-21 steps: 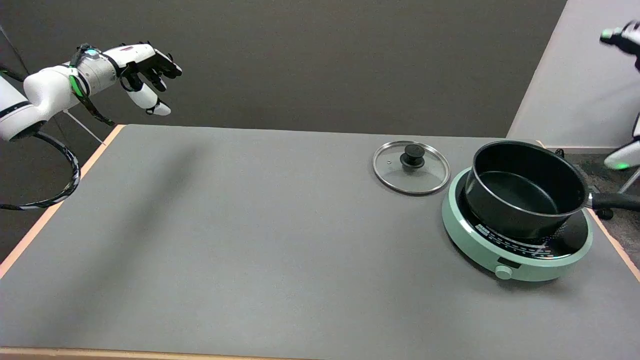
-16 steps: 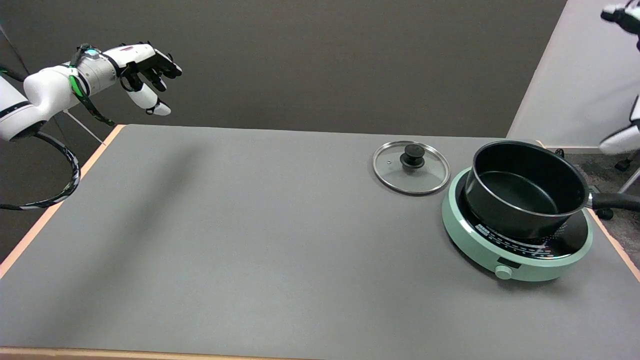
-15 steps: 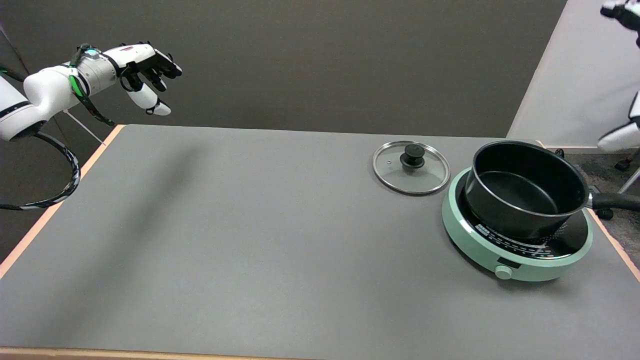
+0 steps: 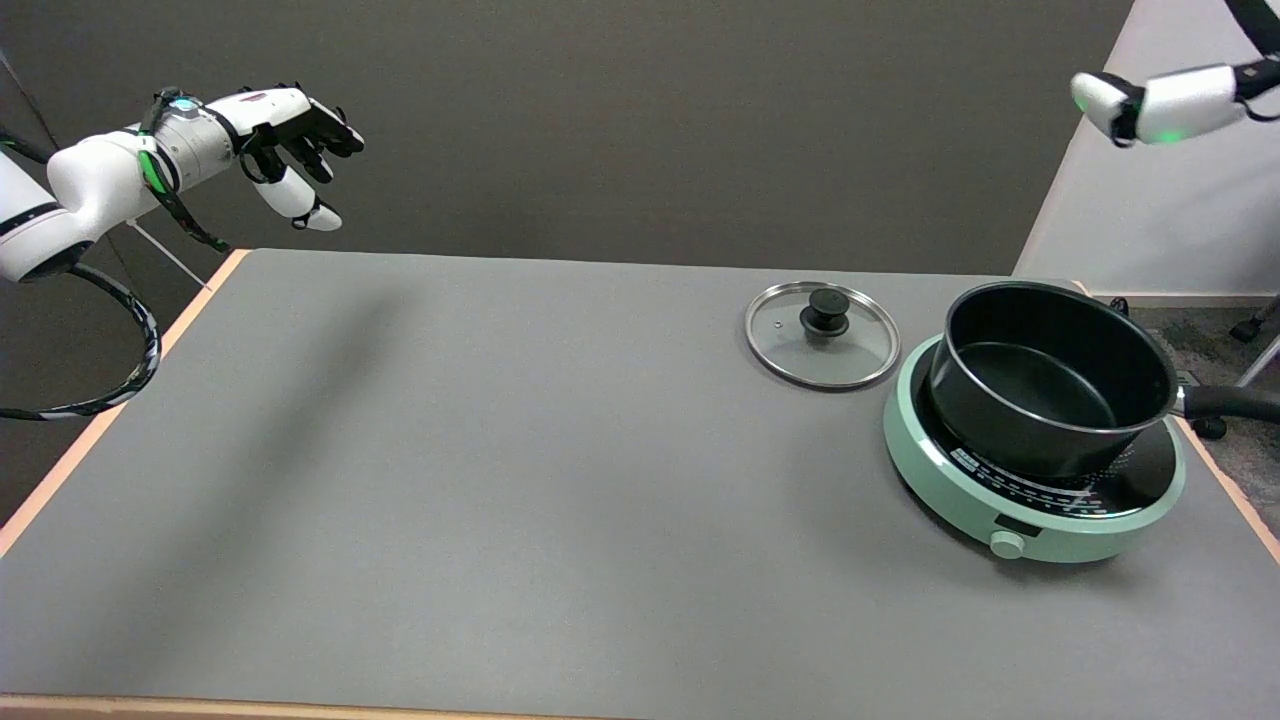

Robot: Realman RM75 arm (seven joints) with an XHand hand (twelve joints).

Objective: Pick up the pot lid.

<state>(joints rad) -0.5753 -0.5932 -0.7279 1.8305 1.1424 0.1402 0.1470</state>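
now the right hand's thumb shows, white with a black joint and a green light, lying across the upper right of the picture. half a second ago only small white pieces of it sat at the top right corner and the right edge, so it has swung in and up. the right hand shows only in part, so i cannot tell whether its fingers are spread or curled, and nothing can be seen in its hold.

the pot lid (image 4: 822, 335) has not moved. it lies flat on the table, well apart from the thumb, lower in the picture and to its left. it is glass with a metal rim, and its black knob (image 4: 827, 305) points up. its right edge is just beside the mint-green cooker (image 4: 960, 490); whether they touch i cannot tell. the black pot (image 4: 1050, 375) stands uncovered on the cooker, below the thumb, with its handle (image 4: 1230, 402) pointing to the right edge.

the table (image 4: 500, 450) is grey with a pale orange edge. behind it is a dark wall, with a light panel (image 4: 1150, 220) at the right. at the far upper left the idle left hand (image 4: 295, 135) hangs in the air as before.
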